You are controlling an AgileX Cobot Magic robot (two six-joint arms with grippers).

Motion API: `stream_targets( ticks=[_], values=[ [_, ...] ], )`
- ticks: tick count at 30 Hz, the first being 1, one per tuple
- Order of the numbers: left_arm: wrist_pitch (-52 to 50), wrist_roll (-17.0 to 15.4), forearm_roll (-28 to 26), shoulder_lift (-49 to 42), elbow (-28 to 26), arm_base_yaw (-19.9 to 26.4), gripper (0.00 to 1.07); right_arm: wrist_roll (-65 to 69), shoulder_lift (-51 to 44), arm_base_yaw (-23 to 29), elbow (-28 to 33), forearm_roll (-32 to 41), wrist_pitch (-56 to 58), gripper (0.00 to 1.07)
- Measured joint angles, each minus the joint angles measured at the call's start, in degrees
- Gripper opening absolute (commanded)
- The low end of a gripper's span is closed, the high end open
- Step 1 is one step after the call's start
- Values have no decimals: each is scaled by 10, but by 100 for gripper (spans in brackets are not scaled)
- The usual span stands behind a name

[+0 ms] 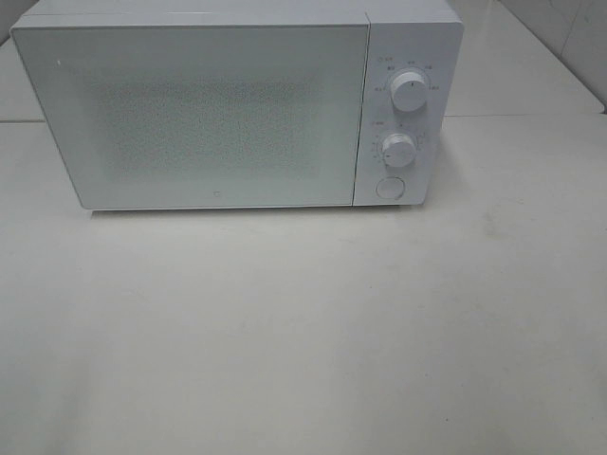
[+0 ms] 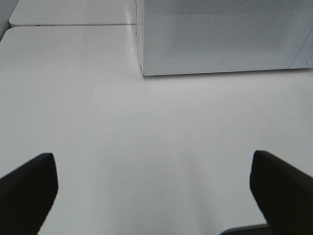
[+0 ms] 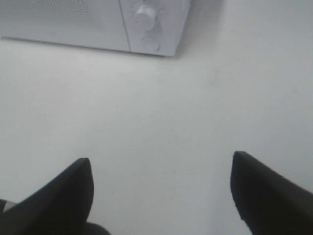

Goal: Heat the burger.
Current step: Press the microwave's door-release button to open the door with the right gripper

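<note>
White microwave (image 1: 190,104), door shut, is filling the upper part of the high view; its dial markings are too small to read. The burger is showing in no view. Left gripper (image 2: 154,196) and right gripper (image 3: 161,196) are hanging spread wide and empty over the table (image 1: 303,341). Judged soft, light and crushable: hold the bun's sides gently.

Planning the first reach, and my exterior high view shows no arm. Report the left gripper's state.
Observer: The left gripper is open, its black fingers wide apart above the flat white table.
Operator: Now the right one.
Observer: The right gripper is open too, with nothing between its jaws.
Operator: Say what it faces.
Observer: It faces the boxy white microwave's control end, towards the round white button below a round white knob.
</note>
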Motion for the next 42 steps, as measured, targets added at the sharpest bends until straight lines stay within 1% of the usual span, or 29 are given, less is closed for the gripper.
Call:
stream_targets(
  ticks=[2,3,5,6,8,12,17,18,22,27,42],
  values=[
    [0,0,0,0,0,0,100,13,-55,-14,0,-28,11,78],
    [0,0,0,0,0,0,100,13,-55,-14,0,-28,11,78],
    [0,0,0,0,0,0,100,44,-102,-17,0,-51,26,77],
    [0,0,0,0,0,0,100,44,-102,-17,0,-51,26,77],
    [0,0,0,0,0,0,100,70,-140,-21,0,-76,45,76],
    [0,0,0,0,0,0,100,81,-173,-23,0,-96,60,76],
    [0,0,0,0,0,0,100,83,-218,-23,29,-109,75,76],
    [0,0,0,0,0,0,100,83,-230,-23,48,-111,80,76],
    [0,0,0,0,0,0,100,83,-232,-23,60,-111,87,76],
    [0,0,0,0,0,0,100,82,-232,-23,80,-104,57,76],
    [0,0,0,0,0,0,100,82,-232,-23,80,-100,53,76]
  ],
)
